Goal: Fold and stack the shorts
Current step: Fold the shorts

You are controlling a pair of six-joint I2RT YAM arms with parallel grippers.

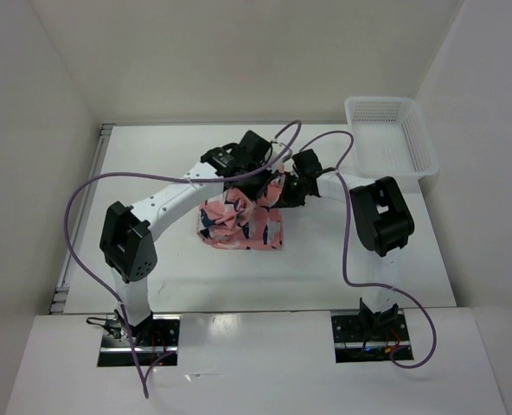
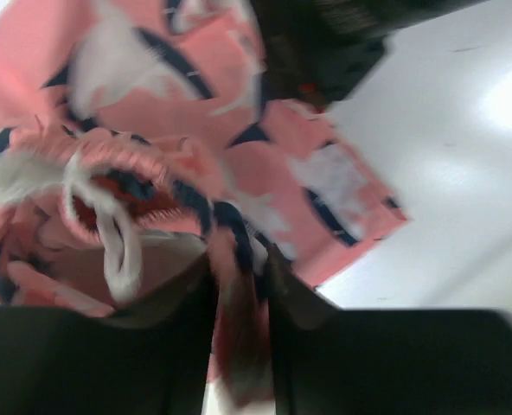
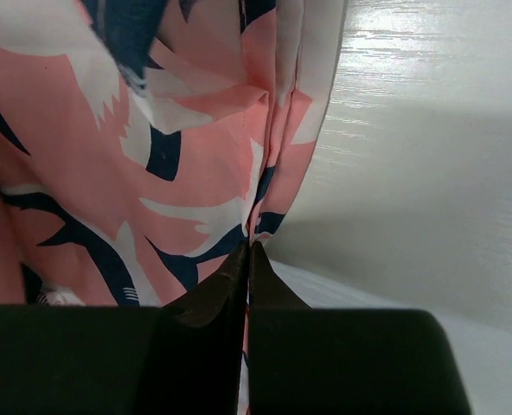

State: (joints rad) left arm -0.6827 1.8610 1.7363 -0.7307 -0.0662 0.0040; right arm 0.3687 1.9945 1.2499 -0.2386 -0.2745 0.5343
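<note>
The shorts [image 1: 239, 226] lie bunched mid-table, at best partly folded and not yet stacked, well apart from the white mesh basket [image 1: 423, 138] at the far right. The left gripper [image 2: 239, 268] pinches a thick fold, and the right gripper [image 3: 249, 252] pinches a thin hem with its fingers pressed together. The table [image 1: 169, 258] is open near and left, while both wrists crowd the cloth's far edge.
</note>
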